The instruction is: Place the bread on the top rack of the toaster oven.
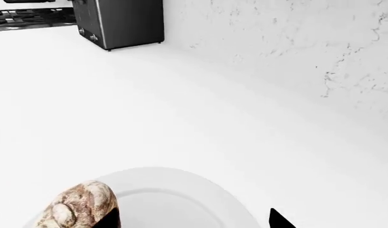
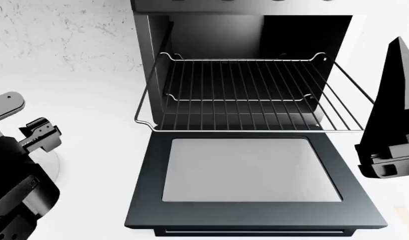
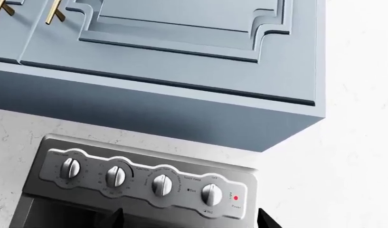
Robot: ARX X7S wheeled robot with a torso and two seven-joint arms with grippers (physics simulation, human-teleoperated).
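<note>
The bread (image 1: 80, 206), golden-brown with a ridged top, lies on a white plate (image 1: 181, 194) in the left wrist view. My left gripper (image 1: 194, 221) is open just above the plate, and one fingertip (image 1: 110, 219) touches the bread's side. The bread is hidden in the head view. The toaster oven (image 2: 244, 30) stands open with its door (image 2: 251, 180) folded down flat. The top rack (image 2: 248, 85) is pulled forward over the door and is bare. A second wire grid shows below it. My right gripper (image 3: 190, 223) is open and empty, raised before the oven's knob panel (image 3: 149, 180).
A dark toaster (image 1: 121, 21) and a stove grate (image 1: 29, 16) stand far along the white counter. Blue wall cabinets (image 3: 181, 57) hang above the oven. The left arm (image 2: 17, 165) covers most of the plate at the head view's left; the right arm (image 2: 391, 140) is beside the rack.
</note>
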